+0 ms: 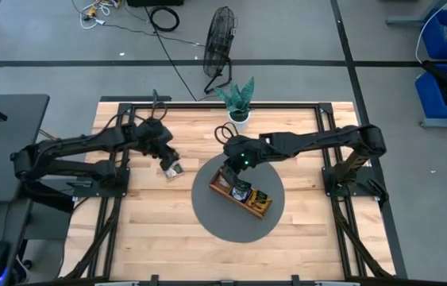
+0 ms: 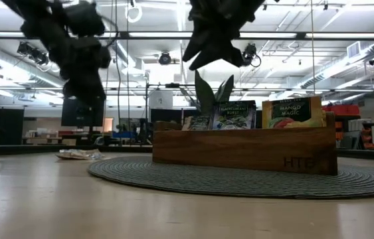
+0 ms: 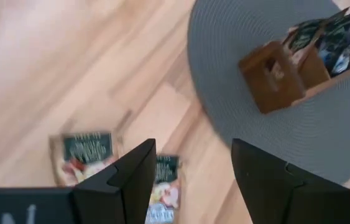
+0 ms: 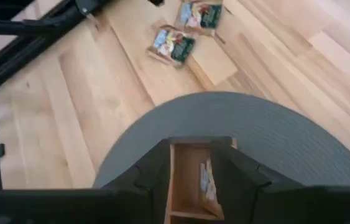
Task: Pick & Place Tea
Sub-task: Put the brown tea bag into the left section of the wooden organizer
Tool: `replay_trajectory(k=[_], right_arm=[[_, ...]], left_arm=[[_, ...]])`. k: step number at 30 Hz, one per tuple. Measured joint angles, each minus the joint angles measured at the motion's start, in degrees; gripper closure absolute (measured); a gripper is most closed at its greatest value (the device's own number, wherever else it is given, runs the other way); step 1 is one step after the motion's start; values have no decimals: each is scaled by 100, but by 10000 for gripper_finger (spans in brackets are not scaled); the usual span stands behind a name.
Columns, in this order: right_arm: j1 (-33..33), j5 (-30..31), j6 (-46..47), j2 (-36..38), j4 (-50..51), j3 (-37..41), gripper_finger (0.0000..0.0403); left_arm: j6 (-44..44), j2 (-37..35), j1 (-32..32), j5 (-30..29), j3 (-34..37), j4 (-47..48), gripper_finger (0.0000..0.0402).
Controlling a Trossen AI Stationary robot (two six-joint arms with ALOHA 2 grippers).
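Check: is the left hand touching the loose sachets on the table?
Apart. In the low view the left hand hangs clear above the sachets lying on the table, with open background between them.

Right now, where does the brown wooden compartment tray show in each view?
High: brown wooden compartment tray at centre, on the round grey mat.
Low: centre-right, on the mat.
Left wrist: upper right.
Right wrist: bottom centre, between the fingers.
Shared landmark: the mat.
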State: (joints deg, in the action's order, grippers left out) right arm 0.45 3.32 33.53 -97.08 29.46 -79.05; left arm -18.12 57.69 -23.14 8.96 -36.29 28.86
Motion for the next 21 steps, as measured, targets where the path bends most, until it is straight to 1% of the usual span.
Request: replay_trajectory(k=[3, 5, 10, 15, 18, 21], right_arm=[[4, 26, -13, 47, -66, 0, 280], [1, 26, -12, 64, -118, 0, 279], [0, 30, -3, 88, -139, 0, 279], [0, 30, -14, 88, -150, 0, 279], [0, 30, -18, 88, -165, 0, 279], [-4, 30, -130, 88, -194, 0, 279]], left_arm=[[-226, 2, -446, 630, 326, -145, 193], [-299, 0, -725, 784, 485, -145, 197], [-438, 2, -1481, 721, 718, 37, 204], [-1096, 7, -2179, 407, 761, 417, 204], [-1104, 45, -2378, 275, 761, 674, 204], [-1081, 264, -2395, 192, 761, 734, 204]])
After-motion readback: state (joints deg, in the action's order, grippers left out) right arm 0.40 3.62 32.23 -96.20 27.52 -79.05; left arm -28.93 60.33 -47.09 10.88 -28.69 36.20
